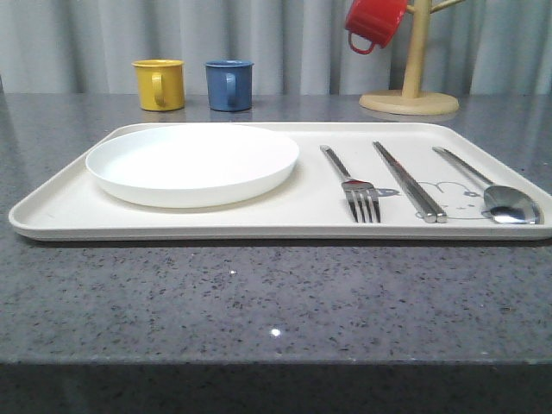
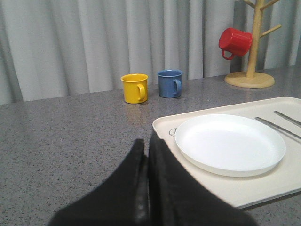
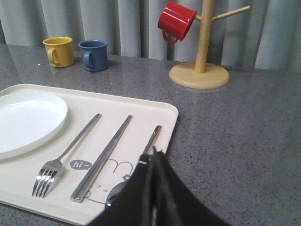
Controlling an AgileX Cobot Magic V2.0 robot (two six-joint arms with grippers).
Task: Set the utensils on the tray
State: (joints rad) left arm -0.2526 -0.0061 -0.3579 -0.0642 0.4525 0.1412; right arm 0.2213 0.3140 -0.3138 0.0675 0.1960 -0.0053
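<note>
The cream-white tray [image 1: 60, 207] lies across the grey table. On its right half lie three silver utensils side by side: a fork [image 1: 352, 186], a pair of chopsticks [image 1: 409, 181] and a spoon [image 1: 493, 190]. In the right wrist view the fork [image 3: 66, 155] and chopsticks [image 3: 101, 160] lie beside the rabbit drawing, and the spoon [image 3: 151, 137] is partly hidden behind my right gripper [image 3: 154, 153], which is shut with nothing in it. My left gripper [image 2: 146, 143] is shut and empty, at the tray's [image 2: 263, 186] left end near its corner.
A round white plate [image 1: 191, 162] sits on the tray's left half. A yellow mug [image 1: 159, 84] and a blue mug [image 1: 229, 84] stand behind the tray. A wooden mug tree [image 1: 410, 86] at the back right holds a red mug [image 1: 373, 21].
</note>
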